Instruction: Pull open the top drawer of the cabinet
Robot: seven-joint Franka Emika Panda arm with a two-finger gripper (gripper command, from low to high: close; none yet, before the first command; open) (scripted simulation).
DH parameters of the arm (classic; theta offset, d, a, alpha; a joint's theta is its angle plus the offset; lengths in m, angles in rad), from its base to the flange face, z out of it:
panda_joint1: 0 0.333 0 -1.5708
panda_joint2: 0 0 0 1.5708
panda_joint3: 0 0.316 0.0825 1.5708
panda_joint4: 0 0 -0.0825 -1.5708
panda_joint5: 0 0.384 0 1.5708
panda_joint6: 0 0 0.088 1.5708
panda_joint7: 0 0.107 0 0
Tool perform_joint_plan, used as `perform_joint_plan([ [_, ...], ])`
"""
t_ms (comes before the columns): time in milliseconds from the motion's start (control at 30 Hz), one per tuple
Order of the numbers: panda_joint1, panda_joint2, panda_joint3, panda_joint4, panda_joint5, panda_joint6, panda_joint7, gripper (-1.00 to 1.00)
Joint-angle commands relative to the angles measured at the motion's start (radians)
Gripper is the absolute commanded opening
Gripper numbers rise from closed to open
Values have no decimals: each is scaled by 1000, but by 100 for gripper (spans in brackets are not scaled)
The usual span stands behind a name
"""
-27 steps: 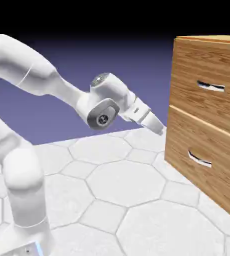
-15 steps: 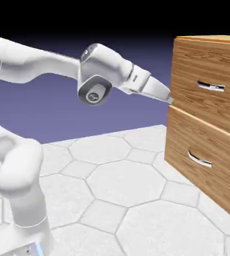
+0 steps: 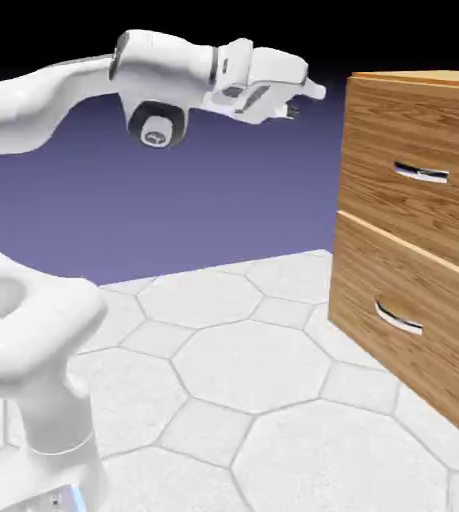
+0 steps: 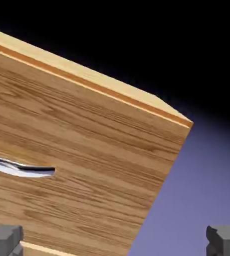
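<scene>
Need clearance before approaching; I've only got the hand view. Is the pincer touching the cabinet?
Observer: No. From outside, backdrop shows between the pincer and the cabinet.
Operator: Does the lower drawer have its own handle?
Observer: Yes, the lower drawer has a curved silver lower handle.
Operator: Where's the pincer relative to the top drawer's handle?
Observer: In the exterior view, it appears higher and further left than the top drawer's handle.

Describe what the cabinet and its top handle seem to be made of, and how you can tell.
Cabinet: probably wood or wood veneer, satin-looking; brown streaky grain runs across the fronts.
Top handle: apparently polished metal, perhaps chromed; bright and dark reflections show.
</scene>
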Motion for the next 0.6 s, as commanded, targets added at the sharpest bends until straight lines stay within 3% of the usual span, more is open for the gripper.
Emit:
perform_joint_plan([
  [0,-29,-18,20,13,44,-10,-42,100],
  [567,-528,-323,361,232,783,-185,-752,100],
])
